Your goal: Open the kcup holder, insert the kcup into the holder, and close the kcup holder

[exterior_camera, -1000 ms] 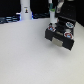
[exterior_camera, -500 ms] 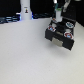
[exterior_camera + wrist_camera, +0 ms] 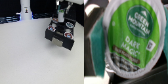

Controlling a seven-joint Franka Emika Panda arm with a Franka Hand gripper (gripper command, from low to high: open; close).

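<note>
Above kcup holder (image 3: 61, 33), arm vertical; fingers (image 3: 60, 16) clamped on kcup (image 3: 131, 36).

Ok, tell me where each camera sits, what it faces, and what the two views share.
Exterior view: off the arm, raised, looking down across the white table at the kcup holder; the pincer shows above it.
Wrist view: on the wrist, close against the kcup; its green lid fills the picture, fingers visible at the left and right edges.
Shared: the kcup and the fingers.

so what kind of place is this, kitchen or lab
More likely a lab or simulated test bench than a kitchen: a bare white table, a gripper holding the kcup over the kcup holder, and nothing kitchen-like around.
</note>
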